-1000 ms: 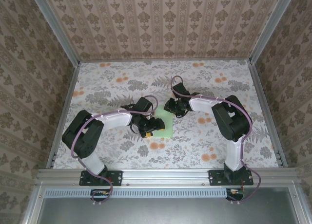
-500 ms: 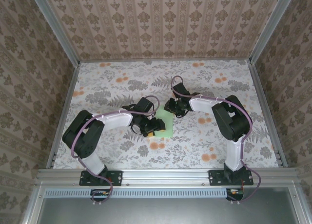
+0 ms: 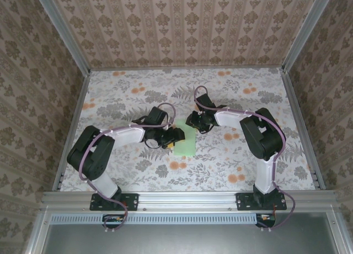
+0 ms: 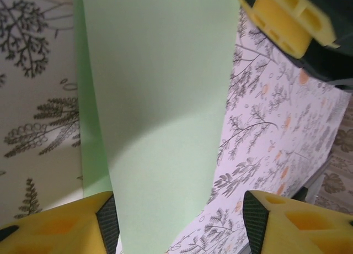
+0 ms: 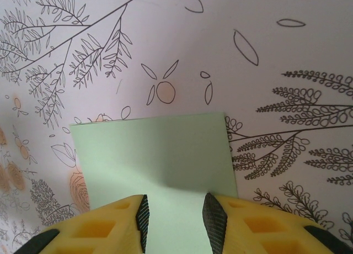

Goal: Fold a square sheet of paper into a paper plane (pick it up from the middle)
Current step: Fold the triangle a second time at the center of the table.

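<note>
Green square sheet of paper sits mid-tablecloth, looks like first fold: left gripper spread astride it, right gripper narrowly parted at its edge, next I'd need a clean pinch.

The pale green square sheet of paper lies mid-table, with the left gripper over its left edge and the right gripper at its far edge.

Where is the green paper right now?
In the top view, the paper lies mid-table on the tablecloth, between the left arm and the right arm, their jaws over it.
</note>
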`<state>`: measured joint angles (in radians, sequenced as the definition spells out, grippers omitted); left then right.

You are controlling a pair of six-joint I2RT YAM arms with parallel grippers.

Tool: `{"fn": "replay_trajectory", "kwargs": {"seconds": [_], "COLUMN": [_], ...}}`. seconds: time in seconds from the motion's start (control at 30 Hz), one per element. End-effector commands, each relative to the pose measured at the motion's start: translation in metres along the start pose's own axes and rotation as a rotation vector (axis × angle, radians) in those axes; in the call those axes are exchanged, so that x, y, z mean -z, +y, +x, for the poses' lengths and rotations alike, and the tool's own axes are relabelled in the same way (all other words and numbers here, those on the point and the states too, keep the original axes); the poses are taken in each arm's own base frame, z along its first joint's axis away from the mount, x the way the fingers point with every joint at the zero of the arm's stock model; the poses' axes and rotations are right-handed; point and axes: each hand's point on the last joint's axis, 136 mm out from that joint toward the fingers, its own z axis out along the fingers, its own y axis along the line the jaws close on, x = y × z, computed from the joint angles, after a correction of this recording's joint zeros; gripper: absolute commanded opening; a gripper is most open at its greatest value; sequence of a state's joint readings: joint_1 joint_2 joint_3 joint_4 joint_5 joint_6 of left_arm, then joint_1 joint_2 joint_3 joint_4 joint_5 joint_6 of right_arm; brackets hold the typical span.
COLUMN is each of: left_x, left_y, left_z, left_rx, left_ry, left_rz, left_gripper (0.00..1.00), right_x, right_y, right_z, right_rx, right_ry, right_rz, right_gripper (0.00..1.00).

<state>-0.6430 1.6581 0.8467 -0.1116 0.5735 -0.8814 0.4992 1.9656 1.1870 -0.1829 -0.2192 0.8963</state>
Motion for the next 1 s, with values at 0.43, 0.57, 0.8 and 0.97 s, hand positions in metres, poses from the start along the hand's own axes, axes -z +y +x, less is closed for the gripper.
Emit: {"fn": "replay_trajectory", "kwargs": {"seconds": [0.43,0.57,0.8,0.97], "left_x": [-0.004,0.003,0.015,0.015], "left_y": [0.035,0.035,0.033,0.025], "left_z": [-0.008,-0.012,-0.021,-0.024], "left_rx": [0.076,0.075,0.019,-0.007], "left_ry": [-0.007,-0.03,-0.023,-0.007], "left_rz": [-0.059,-0.053,-0.06,-0.037], "left_gripper": [0.21,0.09,0.02,0.01], "right_x": [0.016,0.039,0.046,0.036], "right_y": [0.027,0.036,0.026,0.018], "right_z": [0.009,0.006,0.032,0.059], "right_rx": [0.087,0.113,0.16,0.188], "right_ry": [0.062,0.022,0.071,0.134], "right_rz": [-0.161,-0.197,-0.188,-0.167], "right_gripper": [0.4,0.42,0.41,0.32]}}
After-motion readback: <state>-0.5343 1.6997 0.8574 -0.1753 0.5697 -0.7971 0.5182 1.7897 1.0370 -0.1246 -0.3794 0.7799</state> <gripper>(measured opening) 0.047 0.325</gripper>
